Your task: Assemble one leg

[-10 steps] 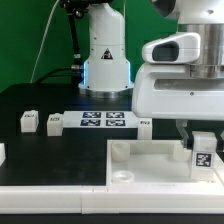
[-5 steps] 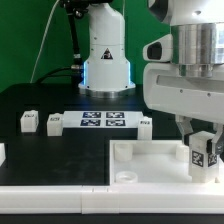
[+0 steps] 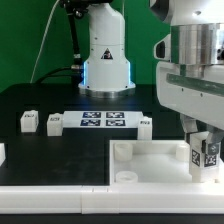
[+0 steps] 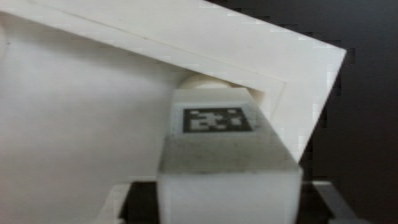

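Holding the leg (image 3: 207, 155) clamped upright, my gripper (image 3: 205, 143) hangs over the tray-like piece's (image 3: 150, 165) corner.

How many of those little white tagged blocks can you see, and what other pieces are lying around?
Small white legs: 5, namely one in the hand, held leg, and four loose on the table.
Large white tray-like piece: 1.
Marker board: 1.
Total: 7.
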Robot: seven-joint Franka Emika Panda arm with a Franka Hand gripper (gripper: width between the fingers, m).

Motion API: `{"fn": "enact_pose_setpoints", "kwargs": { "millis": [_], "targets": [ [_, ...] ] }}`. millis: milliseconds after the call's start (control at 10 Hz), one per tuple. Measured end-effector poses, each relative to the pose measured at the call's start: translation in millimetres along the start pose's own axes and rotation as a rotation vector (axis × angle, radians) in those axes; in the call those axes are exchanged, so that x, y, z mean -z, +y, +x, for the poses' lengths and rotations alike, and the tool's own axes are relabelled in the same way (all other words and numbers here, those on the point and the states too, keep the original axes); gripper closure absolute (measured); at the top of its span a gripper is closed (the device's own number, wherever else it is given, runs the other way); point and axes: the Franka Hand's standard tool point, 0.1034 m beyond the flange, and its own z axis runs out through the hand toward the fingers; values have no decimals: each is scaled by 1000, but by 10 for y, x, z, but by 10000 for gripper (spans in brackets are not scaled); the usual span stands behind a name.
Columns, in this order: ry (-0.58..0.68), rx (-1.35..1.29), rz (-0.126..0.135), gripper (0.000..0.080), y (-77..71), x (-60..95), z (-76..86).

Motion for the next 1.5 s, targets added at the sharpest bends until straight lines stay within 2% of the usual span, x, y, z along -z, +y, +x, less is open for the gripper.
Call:
{"fn": "enact_pose_setpoints", "kwargs": {
  "millis": [100, 200, 300, 400, 1100, 1500],
  "targets": [
    [0, 33, 0, 406, -4, 3, -1],
    [-1, 47, 2, 235, -21, 17, -6],
    [-1, 150, 3, 235, -25, 19, -22],
    [-3, 274, 2, 167, -23, 10, -43],
    [-2, 981, -8, 151, -28, 3, -87],
    [-4, 1321, -9, 151, -50, 39, -3]
  ]
}}
